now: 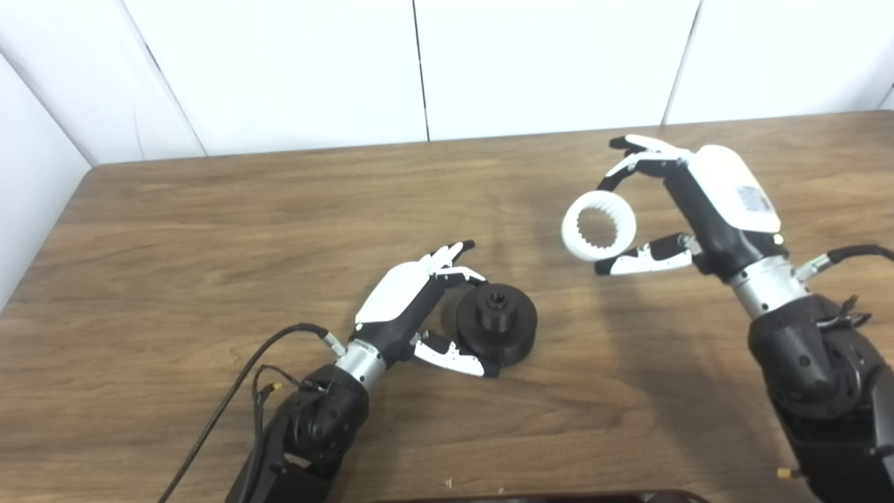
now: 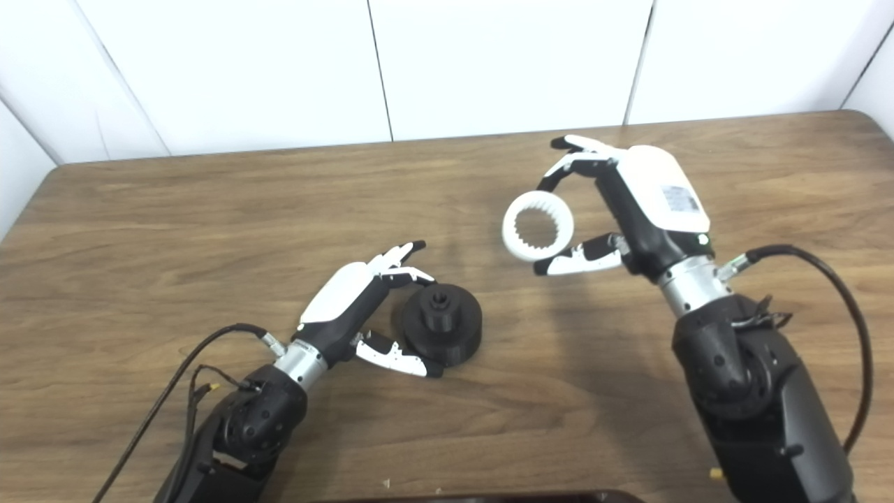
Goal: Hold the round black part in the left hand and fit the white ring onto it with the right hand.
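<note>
Left robot hand (image 1: 419,307) cups the round black part (image 1: 497,323), resting on the bench (image 1: 209,230); right robot hand (image 1: 688,202) grasps the white ring (image 1: 598,226) aloft, well apart; fitting not yet done.

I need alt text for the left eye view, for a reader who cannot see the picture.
The right hand holds a toothed white ring in the air above a wooden table. To its left, the left hand wraps its fingers and thumb around a round black part standing on the table.
</note>
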